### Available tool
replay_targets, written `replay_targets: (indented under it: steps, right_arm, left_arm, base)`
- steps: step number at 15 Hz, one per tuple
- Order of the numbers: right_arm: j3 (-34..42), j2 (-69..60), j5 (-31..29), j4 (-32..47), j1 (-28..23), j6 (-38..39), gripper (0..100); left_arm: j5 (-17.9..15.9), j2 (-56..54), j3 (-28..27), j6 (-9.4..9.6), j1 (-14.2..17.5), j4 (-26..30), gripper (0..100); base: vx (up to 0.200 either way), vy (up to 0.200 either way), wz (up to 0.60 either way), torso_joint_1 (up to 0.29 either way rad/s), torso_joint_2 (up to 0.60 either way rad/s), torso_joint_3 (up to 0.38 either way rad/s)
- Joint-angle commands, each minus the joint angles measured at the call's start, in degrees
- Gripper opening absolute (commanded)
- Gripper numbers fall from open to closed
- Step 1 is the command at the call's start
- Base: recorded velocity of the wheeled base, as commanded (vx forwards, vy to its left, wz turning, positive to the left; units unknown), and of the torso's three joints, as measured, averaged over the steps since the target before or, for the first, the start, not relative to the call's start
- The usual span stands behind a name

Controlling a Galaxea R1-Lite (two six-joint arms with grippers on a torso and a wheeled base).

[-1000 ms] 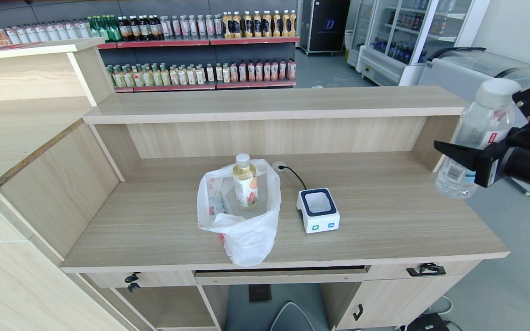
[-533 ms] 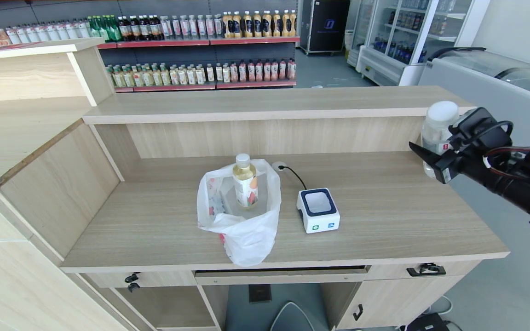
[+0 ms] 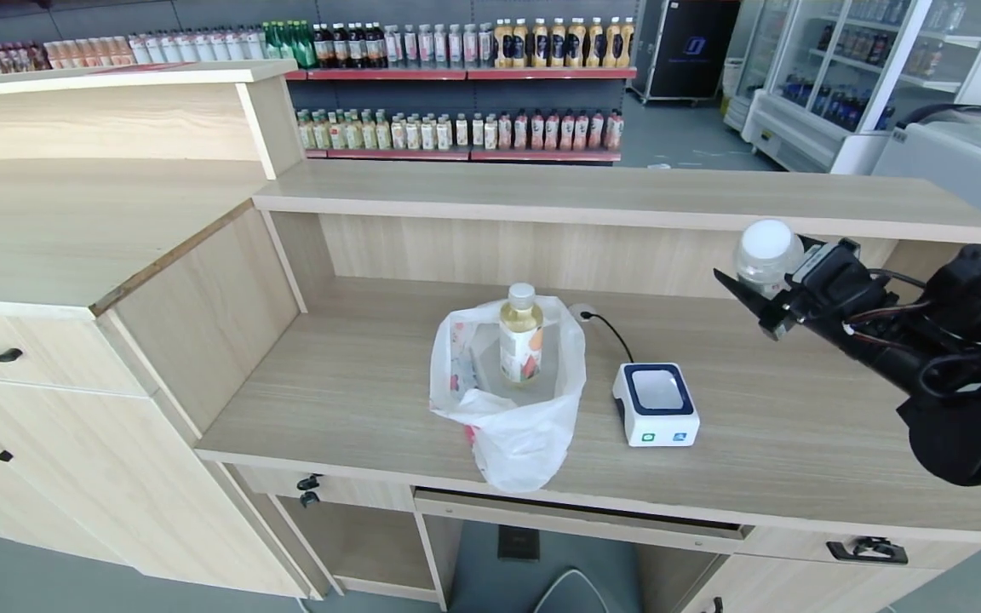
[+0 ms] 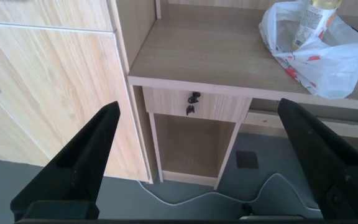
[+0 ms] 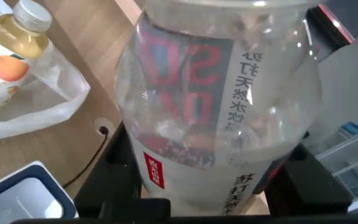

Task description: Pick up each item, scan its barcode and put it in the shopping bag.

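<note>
My right gripper (image 3: pixel 776 294) is shut on a clear water bottle (image 3: pixel 765 249) with a white cap, tilted and held in the air over the right end of the counter (image 3: pixel 797 426). Up close, the water bottle (image 5: pixel 222 106) sits between the dark fingers (image 5: pixel 114 165). A white shopping bag (image 3: pixel 512 409) stands open at mid-counter with a yellow tea bottle (image 3: pixel 521 336) upright inside. A white barcode scanner (image 3: pixel 655 404) lies just right of the bag, left of and below the held bottle. My left gripper (image 4: pixel 199 107) hangs open and empty below the counter's front edge, with the bag (image 4: pixel 319 46) beyond it.
A raised ledge (image 3: pixel 627 200) runs along the back of the counter, and a taller cabinet (image 3: pixel 99 238) walls its left side. The scanner's black cable (image 3: pixel 605 328) runs to the back. Drawers with black handles (image 3: pixel 865 549) sit under the front edge. Drink shelves stand behind.
The head camera has moved, so the whole scene sits further right. My right arm has brought the water bottle from beyond the counter's right edge to over it, tipping it cap-forward.
</note>
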Motion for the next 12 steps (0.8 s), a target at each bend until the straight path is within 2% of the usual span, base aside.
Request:
replay_targets:
  steps: [1, 2, 3, 4, 10, 12]
  right_arm:
    - [-1.74, 4.39, 5.23, -2.19, -1.78, -0.03, 0]
    - [-1.74, 5.18, 8.84, -3.51, -2.66, -0.20, 0]
    - [-1.47, 6.94, 14.90, -5.18, -3.80, -0.29, 0]
    - [-1.74, 8.17, 17.18, -5.18, -4.24, -0.56, 0]
    - [-2.44, 11.60, 17.62, -5.18, -4.59, -1.61, 0]
    - [-2.62, 11.68, 19.38, -5.18, -4.85, -1.61, 0]
  left_arm:
    - [0.00, 0.00, 0.00, -0.01, 0.00, 0.00, 100]
    - [0.00, 0.00, 0.00, -0.01, 0.00, 0.00, 100]
    - [0.00, 0.00, 0.00, -0.01, 0.00, 0.00, 100]
    - [0.00, 0.00, 0.00, -0.01, 0.00, 0.00, 100]
    - [0.00, 0.00, 0.00, -0.01, 0.00, 0.00, 100]
    - [0.00, 0.00, 0.00, -0.01, 0.00, 0.00, 100]
  base:
    - [0.000, 0.000, 0.00, 0.000, 0.00, 0.000]
    - [0.000, 0.000, 0.00, 0.000, 0.00, 0.000]
    - [0.000, 0.000, 0.00, 0.000, 0.00, 0.000]
    - [0.000, 0.000, 0.00, 0.000, 0.00, 0.000]
    - [0.000, 0.000, 0.00, 0.000, 0.00, 0.000]
    - [0.000, 0.000, 0.00, 0.000, 0.00, 0.000]
